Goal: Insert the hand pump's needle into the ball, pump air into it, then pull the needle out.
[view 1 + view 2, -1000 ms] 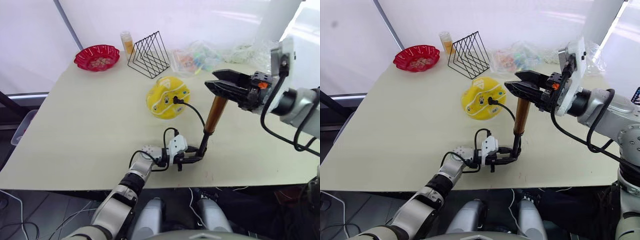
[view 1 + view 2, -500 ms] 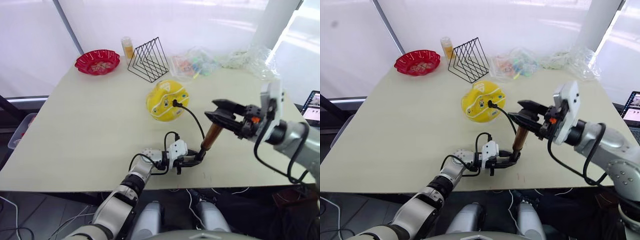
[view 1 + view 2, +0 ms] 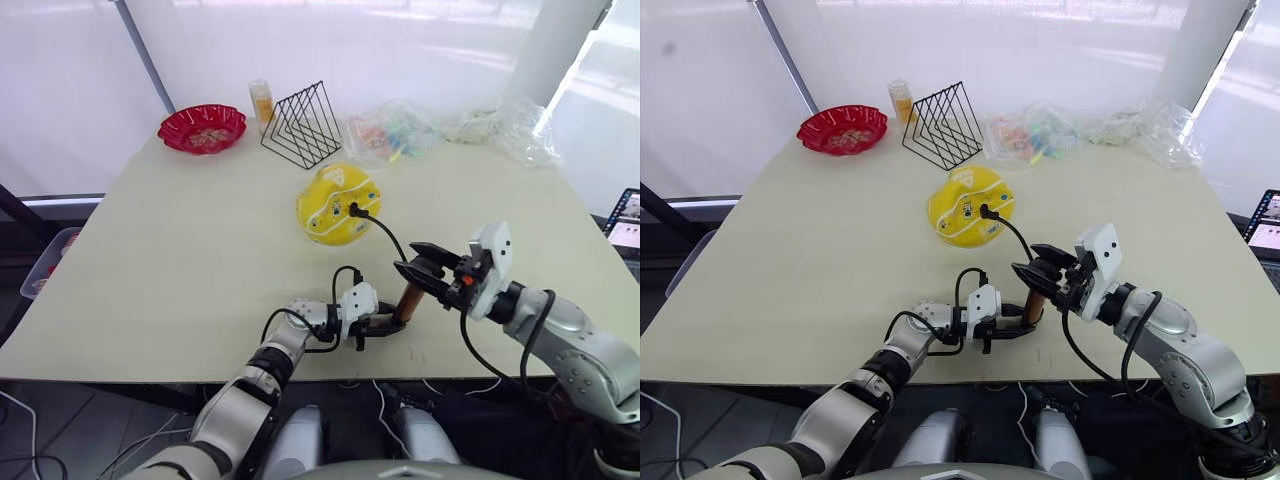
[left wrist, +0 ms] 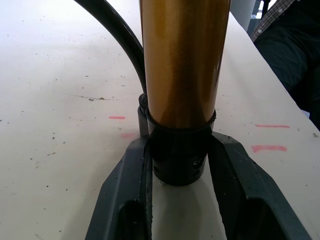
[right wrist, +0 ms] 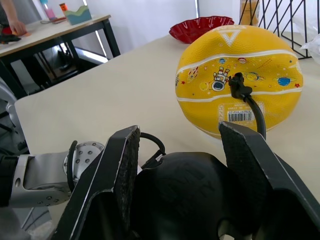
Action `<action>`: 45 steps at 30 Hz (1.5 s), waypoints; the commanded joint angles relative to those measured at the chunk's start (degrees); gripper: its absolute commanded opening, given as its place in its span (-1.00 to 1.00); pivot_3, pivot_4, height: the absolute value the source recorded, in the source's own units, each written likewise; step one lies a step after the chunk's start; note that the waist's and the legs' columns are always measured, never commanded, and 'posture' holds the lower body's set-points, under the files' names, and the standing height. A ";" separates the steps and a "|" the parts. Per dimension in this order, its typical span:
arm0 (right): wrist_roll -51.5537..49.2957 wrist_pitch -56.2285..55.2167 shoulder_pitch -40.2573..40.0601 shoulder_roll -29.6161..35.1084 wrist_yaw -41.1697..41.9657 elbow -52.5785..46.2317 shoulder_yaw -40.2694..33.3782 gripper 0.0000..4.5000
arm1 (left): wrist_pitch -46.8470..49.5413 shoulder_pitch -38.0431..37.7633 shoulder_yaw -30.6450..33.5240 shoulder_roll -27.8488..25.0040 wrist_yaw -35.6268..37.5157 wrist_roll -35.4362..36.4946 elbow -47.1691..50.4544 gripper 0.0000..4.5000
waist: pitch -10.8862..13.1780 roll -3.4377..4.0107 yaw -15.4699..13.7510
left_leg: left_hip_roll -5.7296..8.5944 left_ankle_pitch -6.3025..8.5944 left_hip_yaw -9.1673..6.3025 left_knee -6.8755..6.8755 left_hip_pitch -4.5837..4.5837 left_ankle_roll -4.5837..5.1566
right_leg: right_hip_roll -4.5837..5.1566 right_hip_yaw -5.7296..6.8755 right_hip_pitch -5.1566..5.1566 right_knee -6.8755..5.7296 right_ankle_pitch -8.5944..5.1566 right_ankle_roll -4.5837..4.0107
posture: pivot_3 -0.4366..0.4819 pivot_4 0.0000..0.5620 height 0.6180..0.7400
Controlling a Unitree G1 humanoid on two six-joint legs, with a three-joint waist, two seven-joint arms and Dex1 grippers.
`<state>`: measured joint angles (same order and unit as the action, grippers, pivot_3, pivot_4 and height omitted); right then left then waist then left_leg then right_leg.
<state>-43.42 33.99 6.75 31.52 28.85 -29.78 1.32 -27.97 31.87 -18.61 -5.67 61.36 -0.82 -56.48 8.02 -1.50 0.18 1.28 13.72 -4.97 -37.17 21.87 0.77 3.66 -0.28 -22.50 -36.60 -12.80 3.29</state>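
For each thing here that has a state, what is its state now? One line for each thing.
Ball: nearly round, needle inserted.
Pump: tilted, base on table, handle pushed down.
Hose: curves from ball to pump base.
Left tool: shut on pump's base cap.
Right tool: shut on pump's handle.
Red bowl: upright, holds something.

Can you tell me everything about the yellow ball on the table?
The ball is yellow rubber with white seam lines, small space-cartoon stickers, a white triangle near its top and a barcode label low on its side. It looks mostly round, resting alone on the pale table, in front of the black wire rack. A small black fitting is plugged into its side, and the pump's thin black hose curves away from it toward the grippers. Nothing else touches it.
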 commanded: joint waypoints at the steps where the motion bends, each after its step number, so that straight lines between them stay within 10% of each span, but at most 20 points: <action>1: -5.39 3.16 4.39 2.31 0.67 -2.20 -5.82 -0.10 | 3.28 -1.91 -2.23 -1.02 0.67 -4.17 -5.55 -0.51 | 0.07 0.06 -0.13 | 0.00 0.00 -0.01 0.00 0.02 0.00 | 0.01 0.02 -0.01 0.01 -0.03 -0.04 | -0.05 -0.47 0.95; 17: -34.36 15.52 24.84 17.13 -8.56 -1.52 -21.23 -0.10 | 2.64 -1.37 -2.56 -1.20 1.21 -4.97 -6.96 -0.51 | 0.47 0.44 -0.93 | 0.03 0.00 -0.14 -0.05 0.37 0.01 | 0.16 0.29 -0.18 0.13 -0.07 -0.13 | -0.05 -0.47 0.95; 38: 0.63 1.43 -2.18 2.47 -4.44 1.46 2.78 -0.10 | 1.26 -1.87 -2.69 -1.59 1.47 -5.42 -6.63 -0.51 | -0.08 -0.11 -0.85 | -0.03 0.01 -0.25 0.07 0.19 0.01 | 0.12 0.41 0.02 0.33 -0.10 -0.15 | -0.05 -0.47 0.95; 45: -4.25 1.25 0.12 1.95 -0.87 -1.09 -4.35 -0.10 | 2.18 -1.68 -2.93 -1.57 2.61 -5.54 -6.62 -0.51 | -0.01 -0.05 -0.82 | -0.03 0.01 -0.25 0.10 0.20 0.01 | 0.11 0.40 0.02 0.35 -0.10 -0.15 | -0.05 -0.47 0.95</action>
<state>-45.44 34.03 5.79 32.34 27.51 -30.18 0.35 -29.12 33.05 -18.71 -5.31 62.71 -1.84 -58.47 8.01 -1.54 -0.63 1.25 13.73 -5.23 -37.06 22.09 0.77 3.77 0.13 -22.49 -36.23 -12.90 3.15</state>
